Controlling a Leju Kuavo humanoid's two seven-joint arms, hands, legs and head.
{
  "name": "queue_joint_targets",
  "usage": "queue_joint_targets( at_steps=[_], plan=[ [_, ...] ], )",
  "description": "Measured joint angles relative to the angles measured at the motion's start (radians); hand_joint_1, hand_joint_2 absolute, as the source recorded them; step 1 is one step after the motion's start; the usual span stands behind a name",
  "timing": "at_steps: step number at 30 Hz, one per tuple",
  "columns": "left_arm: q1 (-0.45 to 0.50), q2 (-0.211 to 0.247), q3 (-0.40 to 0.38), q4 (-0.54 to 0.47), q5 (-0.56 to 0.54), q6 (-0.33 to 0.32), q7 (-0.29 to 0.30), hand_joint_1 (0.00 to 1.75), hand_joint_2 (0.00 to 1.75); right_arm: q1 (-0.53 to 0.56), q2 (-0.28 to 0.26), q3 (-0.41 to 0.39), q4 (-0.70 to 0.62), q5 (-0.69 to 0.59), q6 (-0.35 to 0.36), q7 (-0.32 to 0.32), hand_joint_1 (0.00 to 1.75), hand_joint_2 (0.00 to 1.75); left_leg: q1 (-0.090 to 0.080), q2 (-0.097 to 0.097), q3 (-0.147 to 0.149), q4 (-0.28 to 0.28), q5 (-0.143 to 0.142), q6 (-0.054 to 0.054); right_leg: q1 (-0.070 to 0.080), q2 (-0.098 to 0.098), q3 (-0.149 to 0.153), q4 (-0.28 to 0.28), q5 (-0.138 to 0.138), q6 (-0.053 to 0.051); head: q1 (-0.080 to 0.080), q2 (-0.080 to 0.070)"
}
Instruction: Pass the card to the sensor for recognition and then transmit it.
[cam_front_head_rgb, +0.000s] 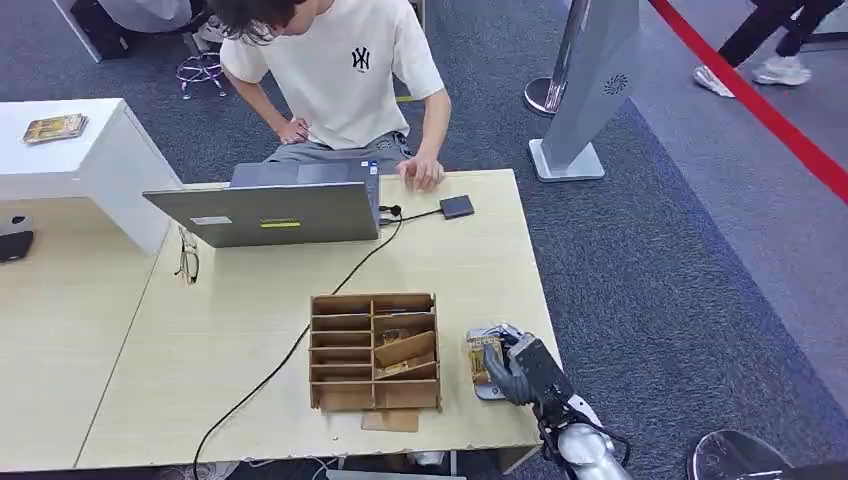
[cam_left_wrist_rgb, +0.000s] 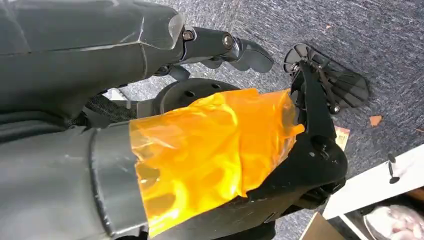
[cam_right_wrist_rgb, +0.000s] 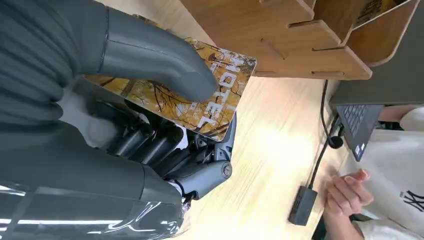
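Right wrist view, nearest of all, has the right hand (cam_right_wrist_rgb: 150, 125) gripping the card (cam_right_wrist_rgb: 200, 87): the thick thumb presses on its printed face and the darker fingers (cam_right_wrist_rgb: 155, 145) curl beneath it, so the card is pinched flat between them. Its long axis runs out past the thumb, with the free end reaching toward the far edge of the table.

From the head view, the same right hand (cam_front_head_rgb: 515, 365) sits at the near right corner of the surface (cam_front_head_rgb: 250, 330), holding the card (cam_front_head_rgb: 478, 358) over a grey pad lying there, just beside the organizer (cam_front_head_rgb: 375, 350); I cannot say whether they touch. The left hand (cam_left_wrist_rgb: 240, 50) hangs over carpet, well away from the surface, with its fingers wide open on nothing.

Farther off, a small dark sensor box (cam_front_head_rgb: 457, 206) lies by the far edge, cabled to the laptop (cam_front_head_rgb: 275, 212), with a person's hand (cam_front_head_rgb: 422, 172) just behind it. As I judge it, the move turns on this: the sensor lies well ahead of the card, across the surface, and the right hand is plainly the nearer one.
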Motion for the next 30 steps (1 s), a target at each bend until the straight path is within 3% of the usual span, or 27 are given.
queue_joint_targets(
  at_steps=[24,30],
  plan=[
    [0.013,0.0,-0.027,0.0,0.021,0.032,0.011,0.0,0.0,-0.023,0.016,-0.023,0.04,0.017,-0.015,-0.011,1.75,1.75,0.0,0.0,0.001,0.0,0.0,0.0,0.0,0.0,0.001,0.0,0.0,0.0,0.0,0.0],
    [0.021,0.0,-0.04,-0.002,0.024,0.042,0.016,0.0,0.0,-0.029,0.019,-0.028,0.052,0.055,-0.059,-0.013,1.75,1.75,0.0,0.0,0.002,0.0,0.0,0.0,0.0,0.0,0.002,0.0,0.0,0.0,0.0,0.0]
  ],
)
